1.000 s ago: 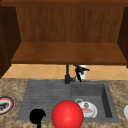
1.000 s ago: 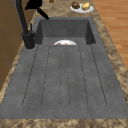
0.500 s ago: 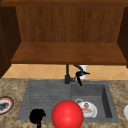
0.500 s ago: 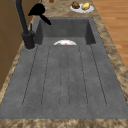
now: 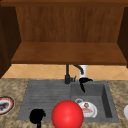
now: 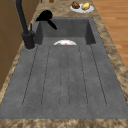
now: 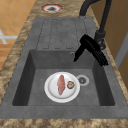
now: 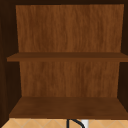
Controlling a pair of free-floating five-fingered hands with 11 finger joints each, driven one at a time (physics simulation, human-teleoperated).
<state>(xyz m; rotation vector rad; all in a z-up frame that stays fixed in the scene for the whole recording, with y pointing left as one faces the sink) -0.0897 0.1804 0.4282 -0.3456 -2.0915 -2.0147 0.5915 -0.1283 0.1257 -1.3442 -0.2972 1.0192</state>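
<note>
- Straight, spread fingers are seen on the right hand, held over the basin's back rim beside the faucet.
- Below it, a white plate with food lies on the basin floor.
- A red ball is seen in front of the plate in the front view.
- The left hand is seen at the drainboard's front edge; its finger state cannot be told.

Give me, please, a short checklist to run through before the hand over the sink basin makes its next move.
1. Right hand holds nothing, fingers straight: ok.
2. Right hand apart from the faucet: cannot tell, they sit very close.
3. Plate with food lies flat on the basin floor beside the drain: ok.
4. Space between right hand and plate free: ok.
5. Left hand hovers at the front edge of the draining board, away from the basin: ok.
6. Red ball hides part of the front view: not ok.
</note>
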